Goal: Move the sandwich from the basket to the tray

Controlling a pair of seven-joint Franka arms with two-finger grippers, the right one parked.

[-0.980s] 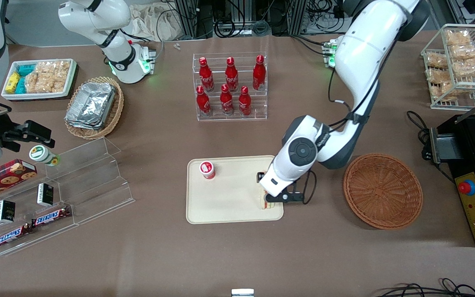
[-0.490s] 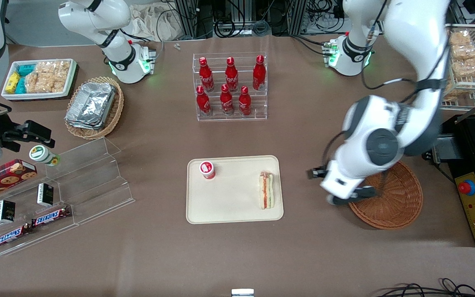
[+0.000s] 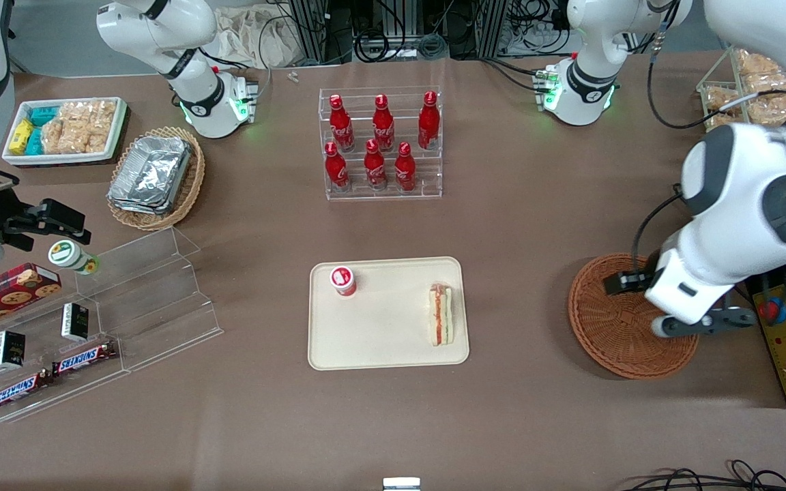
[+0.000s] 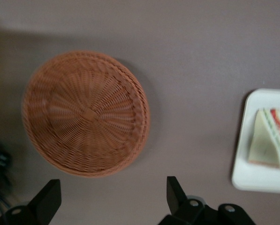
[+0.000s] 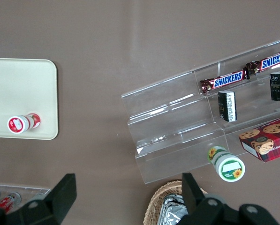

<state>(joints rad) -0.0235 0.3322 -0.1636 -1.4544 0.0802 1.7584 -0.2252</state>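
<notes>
The sandwich, a pale wedge with red and green filling, lies on the cream tray at the tray's end nearest the basket. It also shows in the left wrist view on the tray. The reddish-brown wicker basket has nothing in it and also shows in the left wrist view. My left gripper hangs high over the basket's rim, well apart from the tray. In the left wrist view the gripper is open, with only bare table between the fingers.
A small red-capped bottle stands on the tray. A black control box with a red button sits close beside the basket. A rack of red bottles stands farther from the front camera than the tray. A clear stepped shelf lies toward the parked arm's end.
The gripper let go of the sandwich on the tray, rose and swung away to above the basket. The sandwich stays where it was set down.
</notes>
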